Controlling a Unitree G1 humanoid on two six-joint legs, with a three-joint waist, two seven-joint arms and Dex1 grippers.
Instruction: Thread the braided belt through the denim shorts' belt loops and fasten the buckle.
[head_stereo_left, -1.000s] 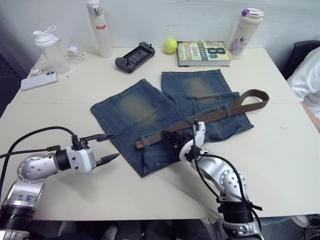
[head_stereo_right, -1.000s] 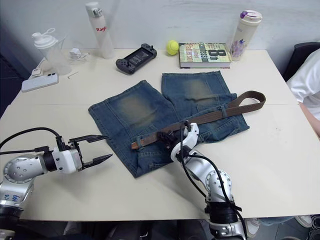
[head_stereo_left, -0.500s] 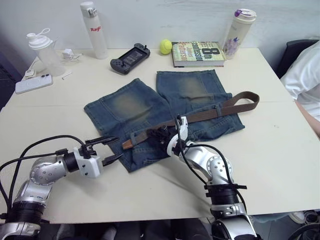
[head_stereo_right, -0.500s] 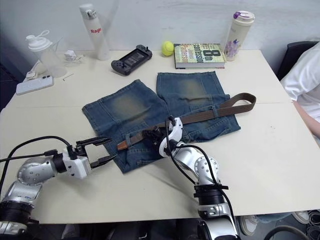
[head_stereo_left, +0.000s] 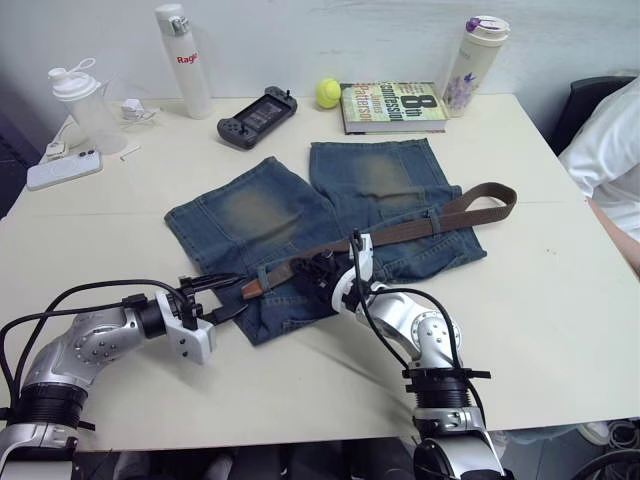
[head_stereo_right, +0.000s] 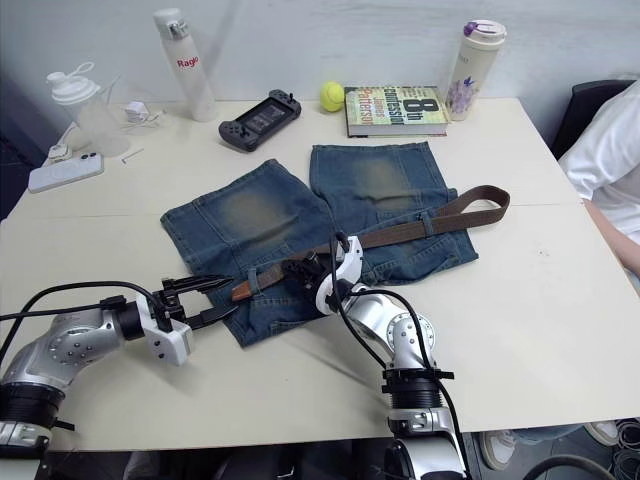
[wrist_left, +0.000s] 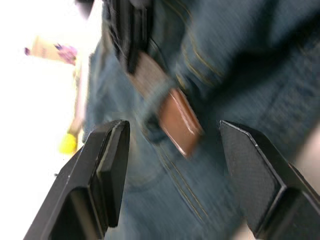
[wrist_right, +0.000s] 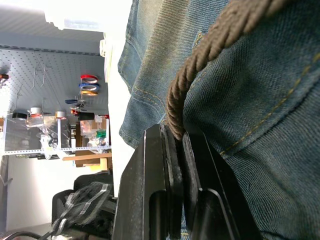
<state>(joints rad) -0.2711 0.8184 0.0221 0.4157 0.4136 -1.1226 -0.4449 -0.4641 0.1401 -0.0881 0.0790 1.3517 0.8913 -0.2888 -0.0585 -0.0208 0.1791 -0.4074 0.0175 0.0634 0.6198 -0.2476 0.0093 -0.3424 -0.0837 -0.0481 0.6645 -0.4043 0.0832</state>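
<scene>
The braided belt (head_stereo_left: 400, 231) is laid along the waistband of the denim shorts (head_stereo_left: 250, 215). It is pinched between the closed fingers of the right gripper (wrist_right: 177, 137). Its tan tip (wrist_left: 180, 121) is framed between the spread fingers of the left gripper (wrist_left: 172, 150), untouched.

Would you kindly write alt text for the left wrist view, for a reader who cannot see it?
An open left gripper faces the smooth brown tip of the belt, which pokes out of a belt loop on the denim shorts. The tip lies between the two black fingers, untouched.
</scene>
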